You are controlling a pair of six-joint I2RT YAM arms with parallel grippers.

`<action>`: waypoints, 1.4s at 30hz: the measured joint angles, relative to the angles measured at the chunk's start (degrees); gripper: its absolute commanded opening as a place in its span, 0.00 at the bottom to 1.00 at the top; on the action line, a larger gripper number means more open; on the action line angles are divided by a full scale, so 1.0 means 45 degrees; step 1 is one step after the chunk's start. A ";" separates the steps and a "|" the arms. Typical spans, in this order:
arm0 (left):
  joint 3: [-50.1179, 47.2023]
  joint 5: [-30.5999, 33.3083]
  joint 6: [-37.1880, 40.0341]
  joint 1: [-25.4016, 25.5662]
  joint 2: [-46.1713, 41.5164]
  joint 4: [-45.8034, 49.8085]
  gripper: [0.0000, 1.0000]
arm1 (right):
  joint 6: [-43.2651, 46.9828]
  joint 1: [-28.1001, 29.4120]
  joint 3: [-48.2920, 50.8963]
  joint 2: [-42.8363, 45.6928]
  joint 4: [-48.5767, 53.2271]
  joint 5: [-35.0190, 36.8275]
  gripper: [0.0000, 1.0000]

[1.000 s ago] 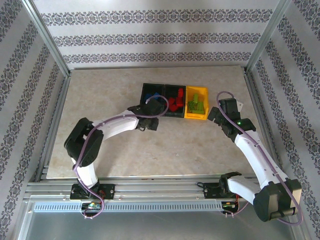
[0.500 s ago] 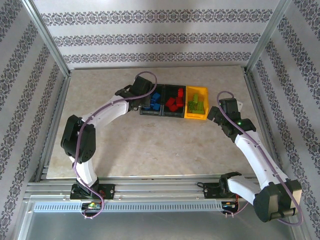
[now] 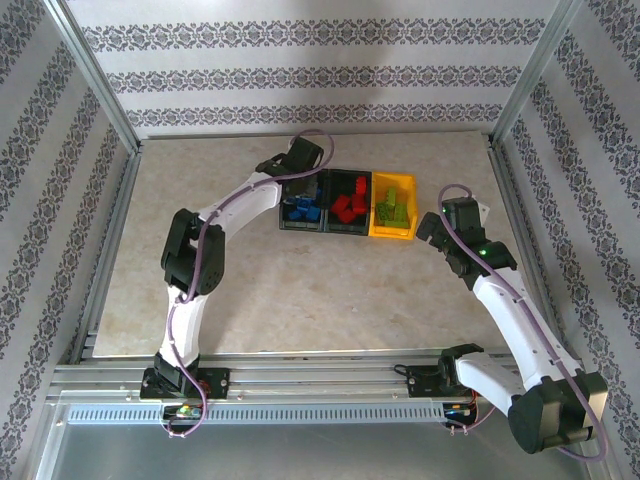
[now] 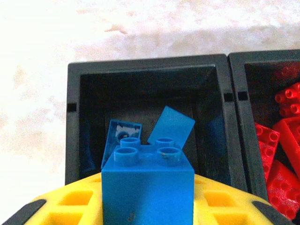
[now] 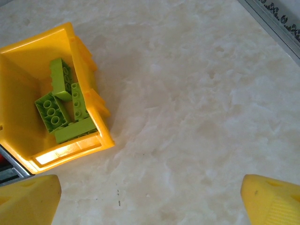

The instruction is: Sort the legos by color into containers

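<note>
Two slim robot arms of matching build. The left arm (image 3: 238, 203) and the right arm (image 3: 515, 305) are each made of glossy white tubular links joined by bulky, rounded black joint housings. Each stands on a small black base (image 3: 185, 381). A thin purple cable (image 3: 455, 187) runs along each arm, bowing out in loose loops. A small green light (image 3: 481, 250) glows on one black housing of the right arm. The left gripper (image 4: 147, 211) has bright yellow plastic fingers (image 4: 70, 206) moulded with shallow square pockets, with black at the outer corners. The right gripper (image 5: 150, 201) has blunt, smooth yellow fingertips (image 5: 28, 199).
</note>
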State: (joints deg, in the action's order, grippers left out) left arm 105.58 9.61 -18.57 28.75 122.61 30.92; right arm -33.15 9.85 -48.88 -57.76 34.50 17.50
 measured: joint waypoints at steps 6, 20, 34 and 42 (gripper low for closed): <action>0.1506 0.0282 0.0146 0.0000 0.1229 0.0563 0.36 | -0.0005 0.0000 0.0005 -0.0005 -0.0005 0.0000 0.98; 0.1957 0.0656 0.0228 0.0000 0.1676 0.1073 0.49 | 0.0000 0.0000 0.0005 -0.0005 -0.0010 0.0000 0.98; 0.0189 0.0699 0.0219 0.0000 -0.0792 0.0855 0.61 | 0.0000 0.0000 0.0121 0.0301 -0.0019 0.0005 0.98; -0.3113 0.1156 0.0126 -0.0068 -0.4566 -0.0374 0.69 | 0.0000 -0.0253 0.0379 0.0942 -0.0063 0.0019 0.98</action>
State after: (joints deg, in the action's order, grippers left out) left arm 91.57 14.81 -18.00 28.45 102.06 29.23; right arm -33.15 8.71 -47.18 -53.52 34.22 17.58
